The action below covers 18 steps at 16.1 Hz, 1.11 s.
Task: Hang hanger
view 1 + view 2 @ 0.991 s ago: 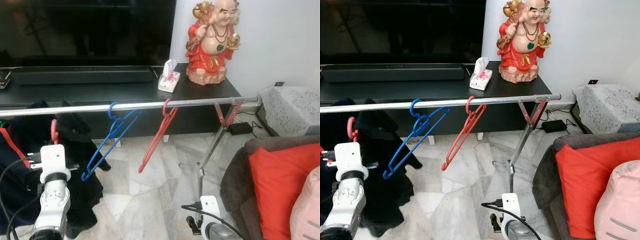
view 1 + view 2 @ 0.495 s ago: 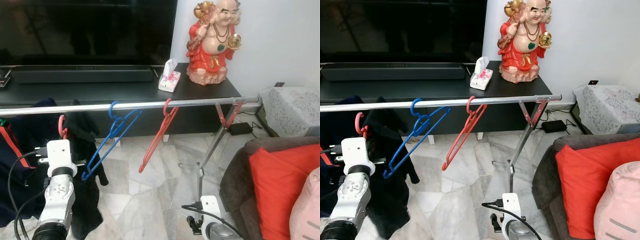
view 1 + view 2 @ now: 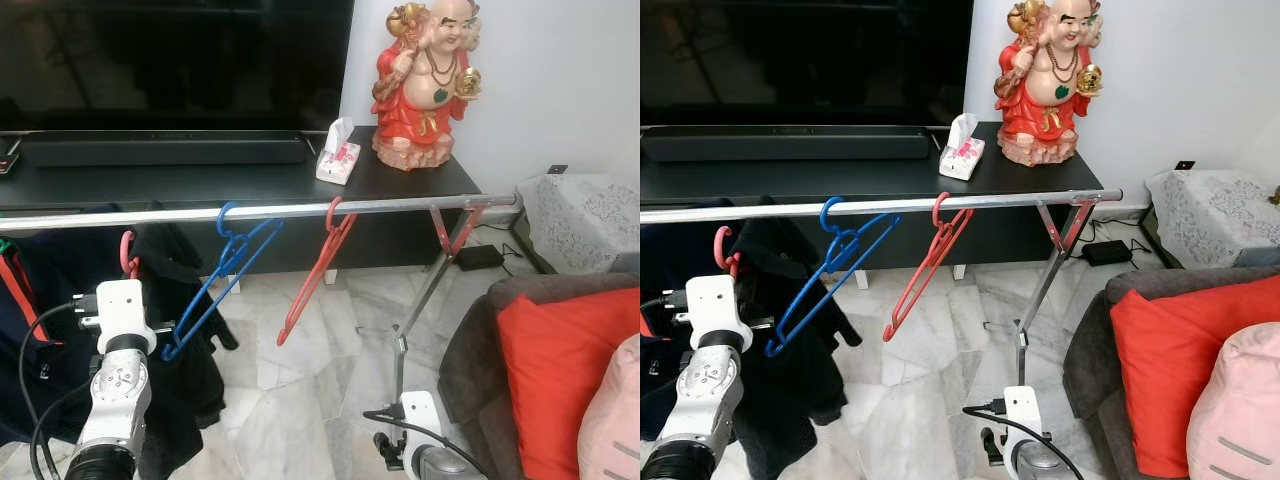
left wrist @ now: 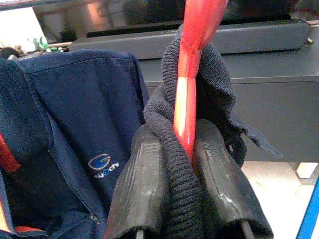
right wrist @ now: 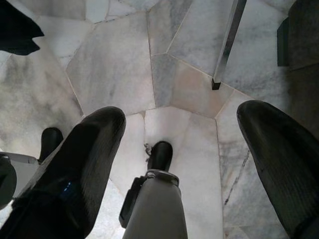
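A black TV console (image 3: 420, 180) is spanning the background, carrying a soundbar (image 3: 165, 150), a tissue box (image 3: 337, 160) and a red laughing-Buddha statue (image 3: 428, 80) at its right end. In front of it a silver rail (image 3: 400, 204) of a drying rack is running across the scene, propped on a slanted leg with red braces (image 3: 452, 230) over a marble floor (image 3: 300, 400). At the right a dark sofa (image 3: 470, 340) is holding a red cushion (image 3: 570, 380) and a pink cushion (image 3: 615, 420). A navy jacket (image 4: 65, 144) is hanging at the far left. A blue hanger (image 3: 215, 285) and a red hanger (image 3: 310, 275) are hanging empty on the rail, near each other. The left gripper (image 4: 187, 164), raised below the rail on its white wrist, is pinching the neck of a pink-red hanger (image 4: 192, 74) that is carrying a dark knit garment (image 3: 185, 340); both fingers (image 4: 219, 184) are pressing on knit and plastic. The hanger's hook (image 3: 127, 250) is sitting just under the rail, left of the blue hanger; whether it is touching the rail cannot be told. The right gripper (image 5: 182, 149) is hanging low, fingers spread wide, pointing at the floor.
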{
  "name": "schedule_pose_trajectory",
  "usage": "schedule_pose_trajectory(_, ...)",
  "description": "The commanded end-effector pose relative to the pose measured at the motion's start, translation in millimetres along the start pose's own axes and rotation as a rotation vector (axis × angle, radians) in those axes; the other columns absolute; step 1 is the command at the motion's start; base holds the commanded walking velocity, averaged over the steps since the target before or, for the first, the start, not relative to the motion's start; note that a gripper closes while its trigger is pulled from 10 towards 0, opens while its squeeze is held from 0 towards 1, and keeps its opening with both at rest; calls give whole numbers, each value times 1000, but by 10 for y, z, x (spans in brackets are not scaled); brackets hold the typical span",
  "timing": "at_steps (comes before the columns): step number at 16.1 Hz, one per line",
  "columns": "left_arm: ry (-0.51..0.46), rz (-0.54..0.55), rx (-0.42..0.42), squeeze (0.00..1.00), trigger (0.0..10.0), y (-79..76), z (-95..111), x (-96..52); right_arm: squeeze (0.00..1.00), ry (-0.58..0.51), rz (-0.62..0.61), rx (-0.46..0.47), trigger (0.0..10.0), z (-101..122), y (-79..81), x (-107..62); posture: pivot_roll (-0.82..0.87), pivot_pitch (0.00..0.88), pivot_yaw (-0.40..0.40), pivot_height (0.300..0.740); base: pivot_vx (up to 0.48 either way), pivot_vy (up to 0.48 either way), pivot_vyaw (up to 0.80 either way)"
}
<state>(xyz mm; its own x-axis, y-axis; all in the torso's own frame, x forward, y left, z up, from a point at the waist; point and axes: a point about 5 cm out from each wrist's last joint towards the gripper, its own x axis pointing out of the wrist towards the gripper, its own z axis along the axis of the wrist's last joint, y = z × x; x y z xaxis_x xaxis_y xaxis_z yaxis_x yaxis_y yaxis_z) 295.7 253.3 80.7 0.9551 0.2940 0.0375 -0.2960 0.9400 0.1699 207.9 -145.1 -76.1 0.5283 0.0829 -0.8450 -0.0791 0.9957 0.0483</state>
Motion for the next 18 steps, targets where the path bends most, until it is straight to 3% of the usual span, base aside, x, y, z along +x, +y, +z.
schedule_pose_trajectory(1, -65, -1, -29, 0, 10000, -20, 149, 41, 0, 3, -7, -5, 10000, -2, -32, -3, 71, 0, -99, 740, 0, 0, 0)
schedule_pose_trajectory(18, -84, -8, -59, 0, 10000, -71, 202, 41, 0, -3, -4, 2, 10000, 8, -35, -3, 72, 0, -100, 740, 0, 0, 0)
